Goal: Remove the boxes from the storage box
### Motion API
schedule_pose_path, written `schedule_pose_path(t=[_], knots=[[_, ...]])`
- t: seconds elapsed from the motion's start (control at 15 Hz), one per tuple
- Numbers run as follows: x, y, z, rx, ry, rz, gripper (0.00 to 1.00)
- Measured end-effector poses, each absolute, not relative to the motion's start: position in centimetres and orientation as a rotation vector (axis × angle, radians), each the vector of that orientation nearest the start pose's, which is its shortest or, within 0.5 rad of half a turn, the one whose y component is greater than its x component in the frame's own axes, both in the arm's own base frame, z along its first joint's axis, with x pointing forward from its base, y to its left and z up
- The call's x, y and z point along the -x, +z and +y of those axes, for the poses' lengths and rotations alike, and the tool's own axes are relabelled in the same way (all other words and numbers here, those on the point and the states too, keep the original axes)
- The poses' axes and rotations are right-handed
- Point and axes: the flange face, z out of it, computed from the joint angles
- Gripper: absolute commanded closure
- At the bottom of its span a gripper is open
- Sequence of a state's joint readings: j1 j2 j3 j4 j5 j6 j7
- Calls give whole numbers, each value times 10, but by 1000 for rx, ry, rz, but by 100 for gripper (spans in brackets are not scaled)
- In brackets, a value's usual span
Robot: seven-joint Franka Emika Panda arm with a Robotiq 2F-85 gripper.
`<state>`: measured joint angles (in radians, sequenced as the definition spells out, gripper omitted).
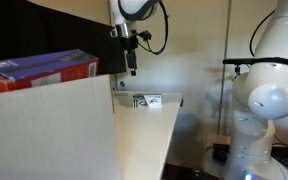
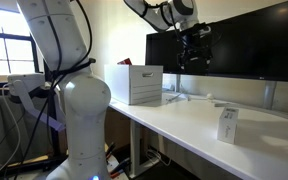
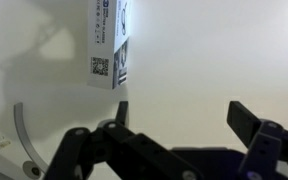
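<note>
**Exterior view, looking across the storage box (image 1: 54, 130).** The red carton (image 1: 44, 67) shows above the near wall and is still inside. The gripper (image 1: 131, 62) hangs over the table (image 1: 149, 145), beside the box and clear of it. A white carton (image 1: 147, 101) lies on the table below it, a little to one side. The jaws are too small to read here.

**Exterior view, from behind the arm's base.** The storage box (image 2: 134, 83) stands on the table (image 2: 189, 128). The gripper (image 2: 192, 55) hovers high, well apart from the box. A white carton (image 2: 227, 124) stands upright on bare tabletop.

**Wrist view.** The gripper (image 3: 182, 118) has its jaws spread wide and holds nothing. The white carton (image 3: 109, 45) lies beyond the fingers (image 3: 246, 118), off to one side and not between them.

**Reading.** The arm appears to be between picks, with at least one carton already out. The next move calls for travelling over the box opening, then descending with the jaws straddling the red carton's narrow width.
</note>
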<state>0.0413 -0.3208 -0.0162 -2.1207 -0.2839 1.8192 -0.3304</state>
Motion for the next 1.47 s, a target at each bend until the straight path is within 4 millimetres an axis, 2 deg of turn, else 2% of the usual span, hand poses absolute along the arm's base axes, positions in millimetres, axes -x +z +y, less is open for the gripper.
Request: schedule_pose_path(t=[0.2,0.47,0.73,0.93,1.2,1.47], knots=[[-453,580,8,3320,-10,-798,0],[-445,609,61,3282,-82,-953,0],[-435,626,125,3217,-159,-1143,0],[-428,639,166,3167,-217,-1261,0],[-420,652,209,3074,-256,-1413,0],[-413,664,242,2982,-243,-1567,0]])
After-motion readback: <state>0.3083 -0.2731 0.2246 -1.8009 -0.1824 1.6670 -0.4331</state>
